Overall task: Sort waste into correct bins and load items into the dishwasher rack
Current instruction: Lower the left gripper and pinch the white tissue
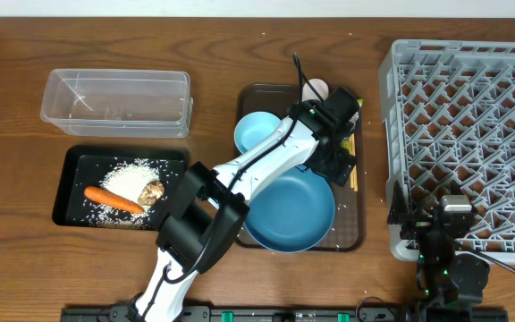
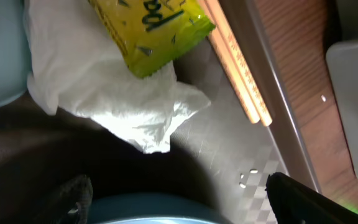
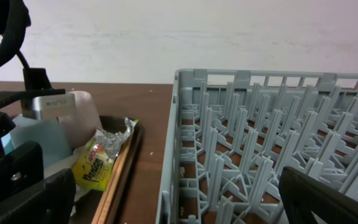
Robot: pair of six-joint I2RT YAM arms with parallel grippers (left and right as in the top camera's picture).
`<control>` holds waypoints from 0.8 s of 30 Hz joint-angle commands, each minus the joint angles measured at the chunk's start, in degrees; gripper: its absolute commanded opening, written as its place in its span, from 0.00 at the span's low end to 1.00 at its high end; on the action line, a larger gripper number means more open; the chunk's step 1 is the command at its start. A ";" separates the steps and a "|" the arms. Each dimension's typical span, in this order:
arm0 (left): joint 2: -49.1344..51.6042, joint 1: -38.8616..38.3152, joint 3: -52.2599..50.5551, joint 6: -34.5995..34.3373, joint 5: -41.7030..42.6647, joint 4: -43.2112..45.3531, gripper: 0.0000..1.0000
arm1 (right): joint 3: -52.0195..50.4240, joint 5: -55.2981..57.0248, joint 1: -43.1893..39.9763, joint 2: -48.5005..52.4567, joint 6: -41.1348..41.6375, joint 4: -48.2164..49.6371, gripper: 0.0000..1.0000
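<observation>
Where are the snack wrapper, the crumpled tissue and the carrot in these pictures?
snack wrapper (image 2: 151, 31), left wrist view, on its yellow printed face.
crumpled tissue (image 2: 123, 109), left wrist view, on its white middle folds.
carrot (image 1: 113, 199), overhead view, on the middle of its orange body.

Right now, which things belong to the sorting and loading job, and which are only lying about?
Belong to the job: carrot, rice, brown lump, tissue, snack wrapper, clear tub, black tray, blue plate, light-blue bowl, chopsticks, grey rack.
Only lying about: brown serving tray, wooden table.
</observation>
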 commanded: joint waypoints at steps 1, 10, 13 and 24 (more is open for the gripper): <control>0.02 -0.07 -0.57 -0.50 -0.33 -1.46 0.90 | -0.20 -0.09 -0.92 -0.33 -0.87 -0.11 0.99; -1.60 -0.09 -0.44 -0.52 -0.70 1.44 0.90 | -0.20 -0.09 -0.92 -0.33 -0.87 -0.11 0.99; -1.73 -0.13 -0.44 -0.98 -0.72 3.06 0.91 | -0.20 -0.09 -0.92 -0.33 -0.87 -0.11 0.99; -1.33 -0.13 -0.46 -4.22 -0.74 8.98 0.91 | -0.20 -0.07 -0.92 -0.33 -0.87 -0.11 0.99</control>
